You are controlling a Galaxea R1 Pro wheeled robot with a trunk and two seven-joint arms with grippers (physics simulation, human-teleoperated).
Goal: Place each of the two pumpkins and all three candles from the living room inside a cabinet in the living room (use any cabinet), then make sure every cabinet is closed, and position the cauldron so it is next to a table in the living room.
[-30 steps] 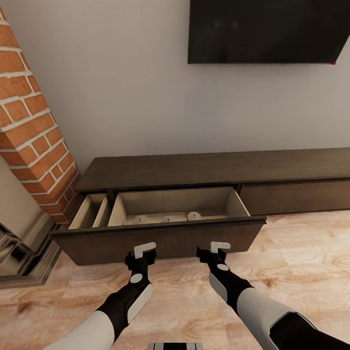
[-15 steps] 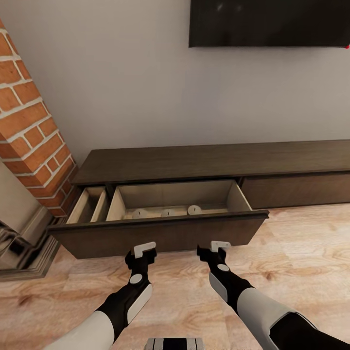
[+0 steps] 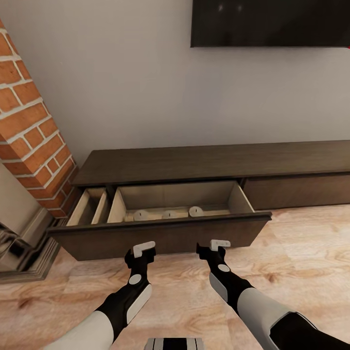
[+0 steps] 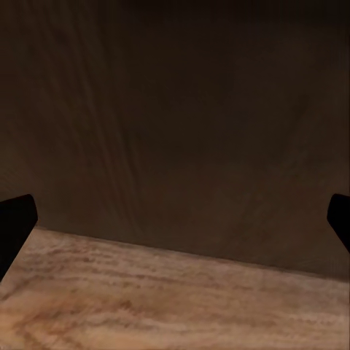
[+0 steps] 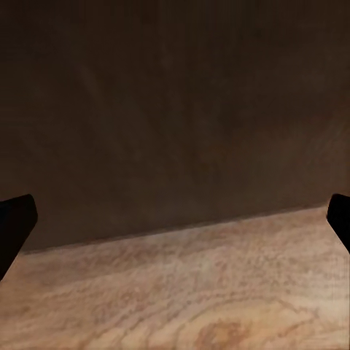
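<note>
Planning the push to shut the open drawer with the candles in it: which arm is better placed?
Neither clearly. The left gripper and right gripper both face the drawer front, open and empty, near its middle. A two-arm push looks most even.

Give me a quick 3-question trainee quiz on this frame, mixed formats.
1. True or false: the wide drawer of the cabinet is pulled out.
2. How many candles lie in that drawer? A) one B) three C) five
3. Fill in: both the left end effector and the right end effector are open and face the drawer's dark ____.

Key: 1 true; 2 B; 3 front.
</note>
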